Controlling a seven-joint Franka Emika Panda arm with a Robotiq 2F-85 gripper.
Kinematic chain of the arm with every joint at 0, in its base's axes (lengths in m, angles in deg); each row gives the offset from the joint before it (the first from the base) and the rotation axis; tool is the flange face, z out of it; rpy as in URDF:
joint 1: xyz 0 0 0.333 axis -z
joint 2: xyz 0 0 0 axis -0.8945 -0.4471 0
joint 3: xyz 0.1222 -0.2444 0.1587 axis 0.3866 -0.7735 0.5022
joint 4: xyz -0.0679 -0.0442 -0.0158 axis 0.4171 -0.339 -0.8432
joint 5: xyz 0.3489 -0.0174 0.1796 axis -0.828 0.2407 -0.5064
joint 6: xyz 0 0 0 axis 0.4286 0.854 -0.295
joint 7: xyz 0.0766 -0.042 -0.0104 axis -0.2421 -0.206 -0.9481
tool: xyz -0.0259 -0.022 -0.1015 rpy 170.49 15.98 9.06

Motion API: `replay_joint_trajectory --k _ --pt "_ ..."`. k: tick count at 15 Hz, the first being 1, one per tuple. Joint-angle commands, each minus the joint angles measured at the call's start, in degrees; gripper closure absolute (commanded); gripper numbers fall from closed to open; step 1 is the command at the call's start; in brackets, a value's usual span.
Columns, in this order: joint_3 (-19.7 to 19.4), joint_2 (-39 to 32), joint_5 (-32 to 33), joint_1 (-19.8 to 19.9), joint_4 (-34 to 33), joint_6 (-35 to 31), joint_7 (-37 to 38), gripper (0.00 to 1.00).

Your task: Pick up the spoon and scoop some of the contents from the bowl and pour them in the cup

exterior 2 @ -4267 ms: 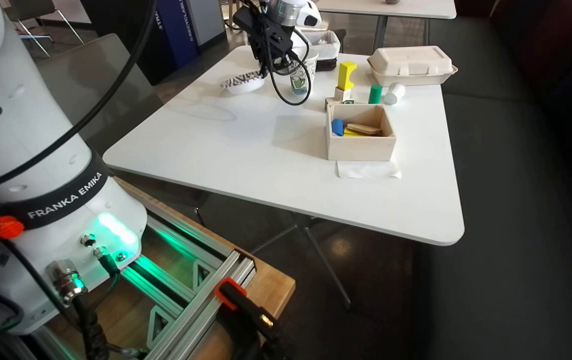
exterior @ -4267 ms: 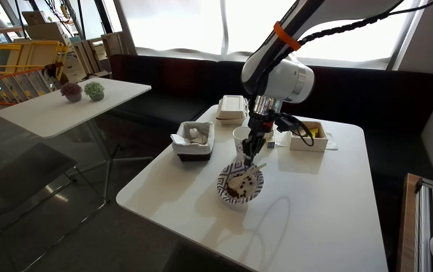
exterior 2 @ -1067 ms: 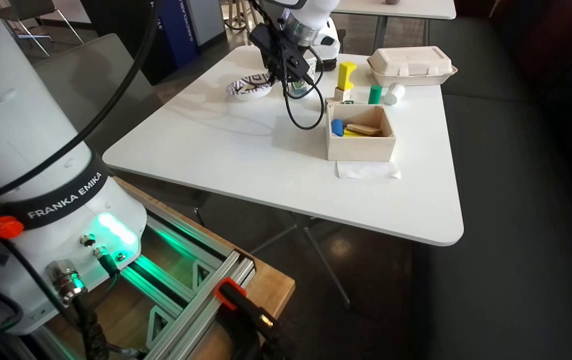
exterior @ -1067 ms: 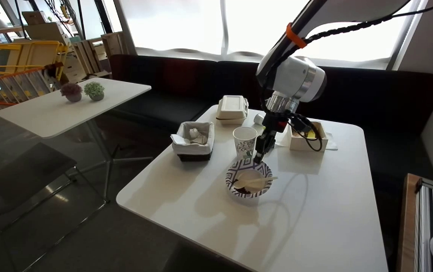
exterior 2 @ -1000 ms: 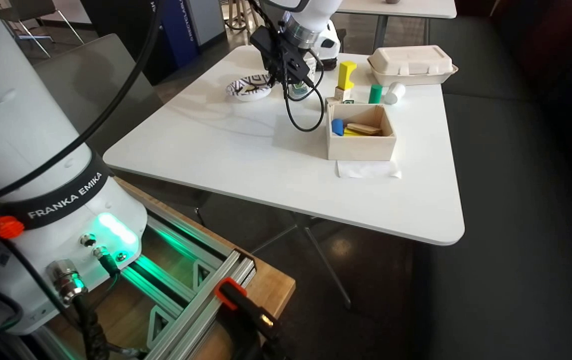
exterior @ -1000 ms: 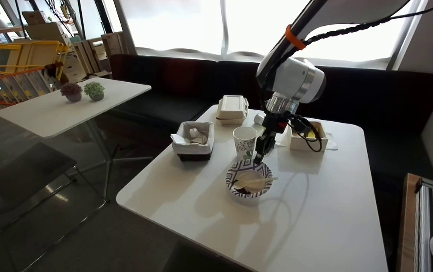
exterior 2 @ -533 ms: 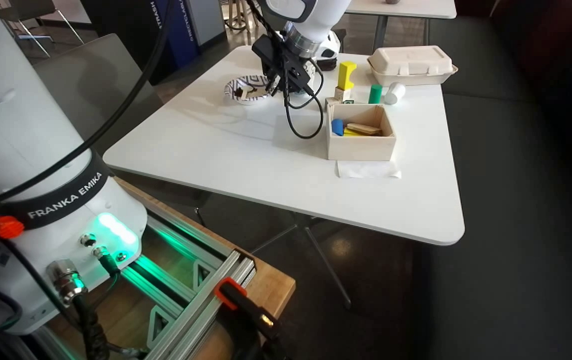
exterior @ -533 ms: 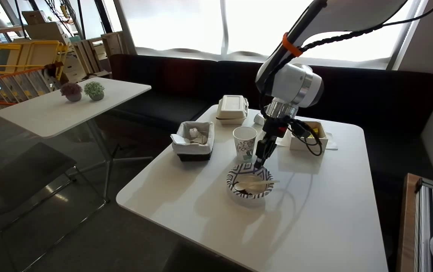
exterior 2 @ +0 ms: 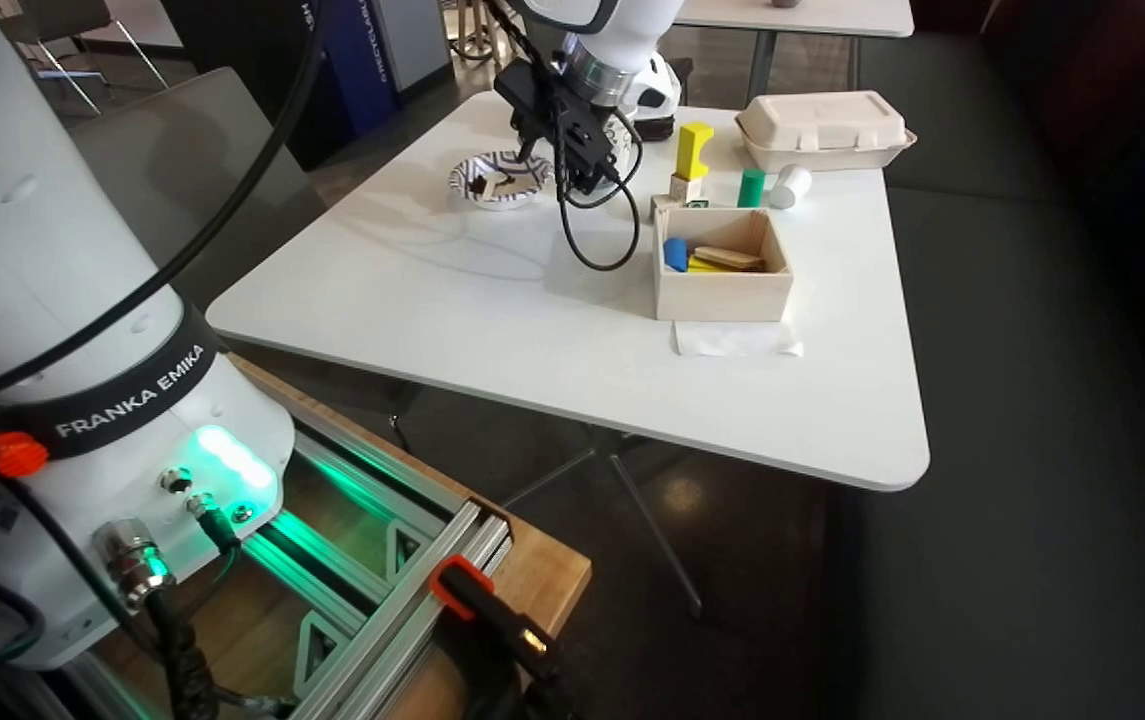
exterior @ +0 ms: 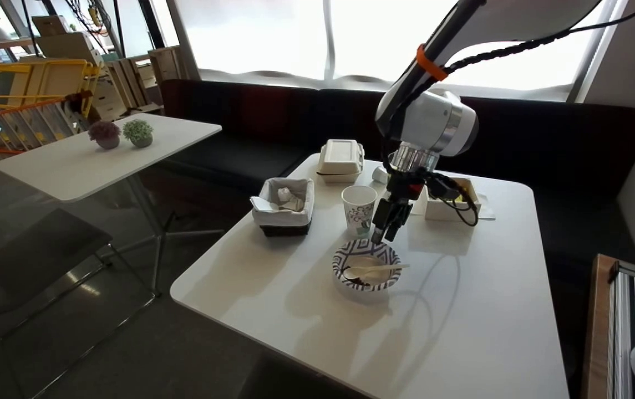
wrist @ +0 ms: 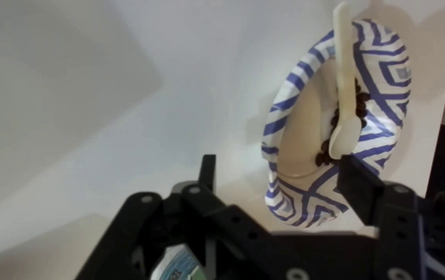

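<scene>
Spread and empty, the gripper (wrist: 278,167) hangs near the bowl (wrist: 304,132); the spoon (wrist: 346,91) crosses its rim, handle pointing away.

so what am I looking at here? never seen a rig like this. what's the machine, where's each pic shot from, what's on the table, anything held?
It's one robot arm ending in a two-fingered gripper. Two pictures are taken from outside the robot; the third, the close-up, is from its wrist, so the black fingers show low in it. On the white table are a patterned bowl with dark bean-like bits and a pale spoon, handle over the rim; a printed cup; a lined basket; a takeaway container; a wooden box; a yellow block and a green cylinder. Nothing is held: the gripper stands open near the bowl's rim.
</scene>
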Motion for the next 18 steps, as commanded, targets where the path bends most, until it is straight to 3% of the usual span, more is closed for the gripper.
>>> replay_joint_trajectory --k 1,3,5,7,10,11,14,18 --pt "-0.7 7.4 3.9 -3.9 6.9 -6.3 7.8 0.0" --pt "-0.6 10.5 9.1 -6.3 10.0 -11.2 13.0 0.0" --pt "-1.7 12.9 19.1 -10.0 12.8 -14.6 20.7 0.0" --pt "-4.5 13.4 28.6 -15.7 14.0 -14.6 27.3 0.0" --pt "-5.4 11.7 42.6 -23.2 12.2 -11.8 39.0 0.0" --pt "-0.3 12.1 37.0 -15.0 12.3 -12.9 33.6 0.0" --pt "-0.2 11.9 42.0 -18.8 12.3 -12.8 39.1 0.0" --pt "-1.1 11.9 42.7 -18.7 12.3 -12.8 39.2 0.0"
